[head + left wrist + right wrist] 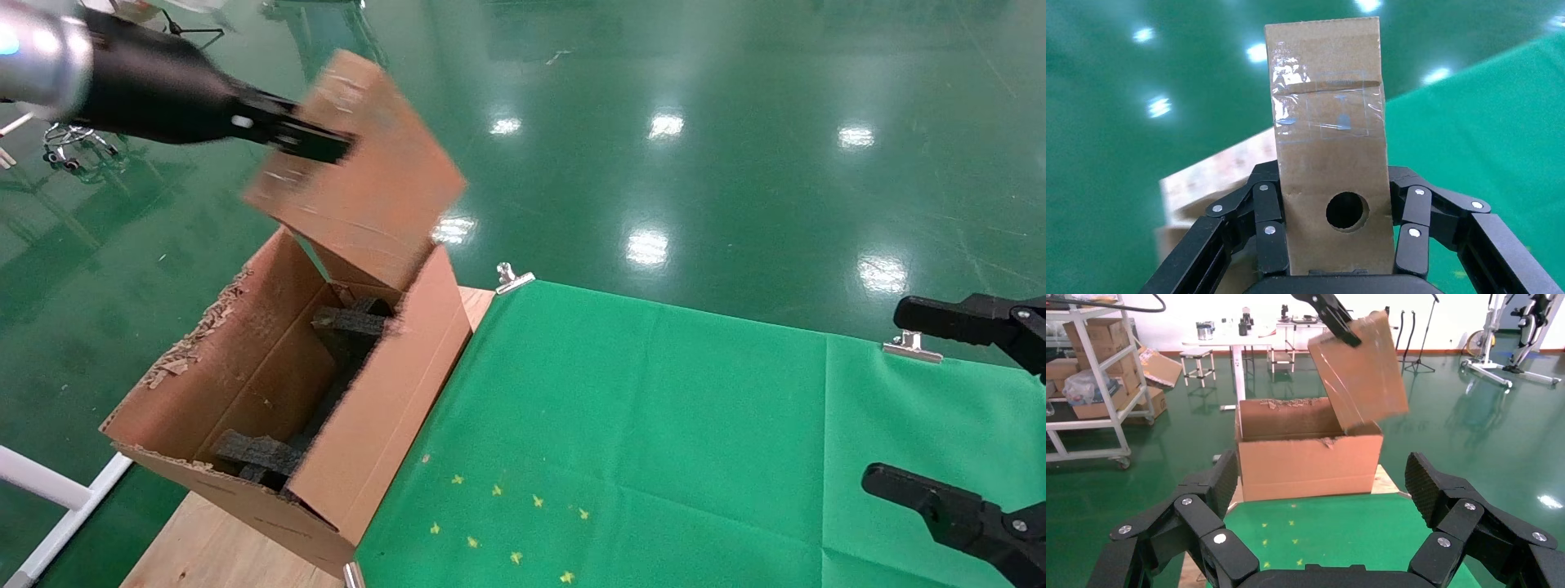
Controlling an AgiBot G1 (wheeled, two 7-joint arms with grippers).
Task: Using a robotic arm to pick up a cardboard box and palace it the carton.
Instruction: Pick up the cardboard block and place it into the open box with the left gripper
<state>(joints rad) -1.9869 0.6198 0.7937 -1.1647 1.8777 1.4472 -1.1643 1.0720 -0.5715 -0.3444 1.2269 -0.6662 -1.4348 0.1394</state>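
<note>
The left hand (315, 143) grips the cardboard box (359, 167) (taped, with a round hole) between closed fingers, tilted in the air above the carton (384, 408). The right hand (1321, 527) hangs wide open and empty over the green surface (654, 425).

cardboard box (359, 171) — motion-blurred edges

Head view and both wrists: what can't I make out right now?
- Cardboard box: blurred in the head view; the left gripper covers one edge.
- Carton floor: hidden by its near wall in the right wrist view and partly by the box.
- Right gripper: open, cut off at the head view's edge.
</note>
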